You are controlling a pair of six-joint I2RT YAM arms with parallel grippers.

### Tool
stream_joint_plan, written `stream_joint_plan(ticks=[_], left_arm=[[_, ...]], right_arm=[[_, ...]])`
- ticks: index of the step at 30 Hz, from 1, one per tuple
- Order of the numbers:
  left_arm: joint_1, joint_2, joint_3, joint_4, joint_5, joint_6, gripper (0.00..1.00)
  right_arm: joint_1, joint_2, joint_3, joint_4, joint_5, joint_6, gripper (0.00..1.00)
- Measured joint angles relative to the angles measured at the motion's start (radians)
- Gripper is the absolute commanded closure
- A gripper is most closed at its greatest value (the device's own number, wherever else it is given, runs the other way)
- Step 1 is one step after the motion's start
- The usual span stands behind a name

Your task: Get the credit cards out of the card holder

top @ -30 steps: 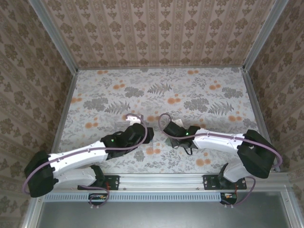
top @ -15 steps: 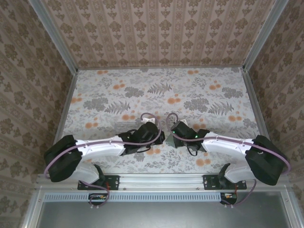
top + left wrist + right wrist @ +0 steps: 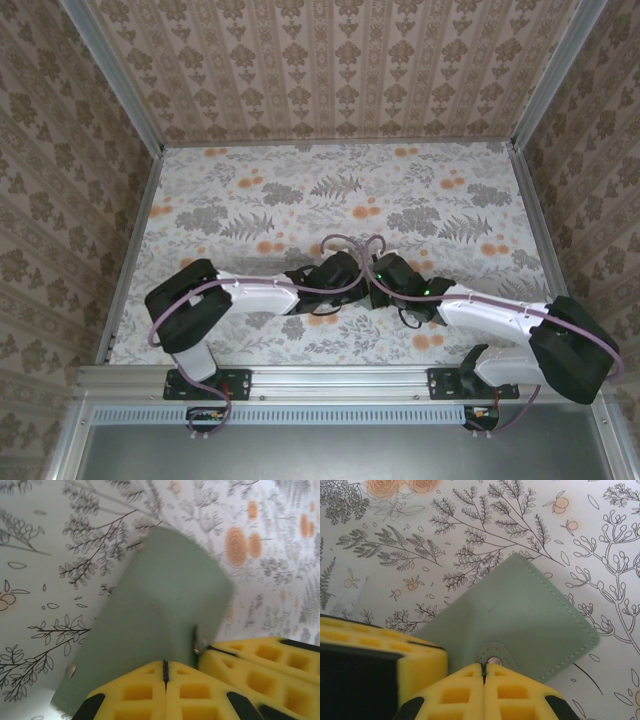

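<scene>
Your left arm (image 3: 250,295) and right arm (image 3: 490,315) stretch low and inward, so the wrists nearly meet nose to nose. Your left gripper (image 3: 165,672) has its yellow pads pressed together on the holder (image 3: 165,600) edge. Your right gripper (image 3: 483,672), just beside it, pinches the holder's snap tab.

This is looking like a robot test booth: aluminium rails (image 3: 112,75) are framing wallpapered panels (image 3: 330,60) from nine to three o'clock around a floral tabletop (image 3: 300,190).
</scene>
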Motion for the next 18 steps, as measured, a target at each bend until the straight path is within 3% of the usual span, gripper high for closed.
stream_joint_plan(ticks=[8, 18], left_arm=[[0.002, 0.063, 0.045, -0.028, 0.023, -0.090, 1.00], [0.029, 0.077, 0.050, -0.025, 0.045, -0.168, 1.00]], right_arm=[[-0.011, -0.050, -0.047, 0.010, -0.019, 0.004, 1.00], [-0.068, -0.357, -0.146, -0.031, -0.017, 0.061, 1.00]])
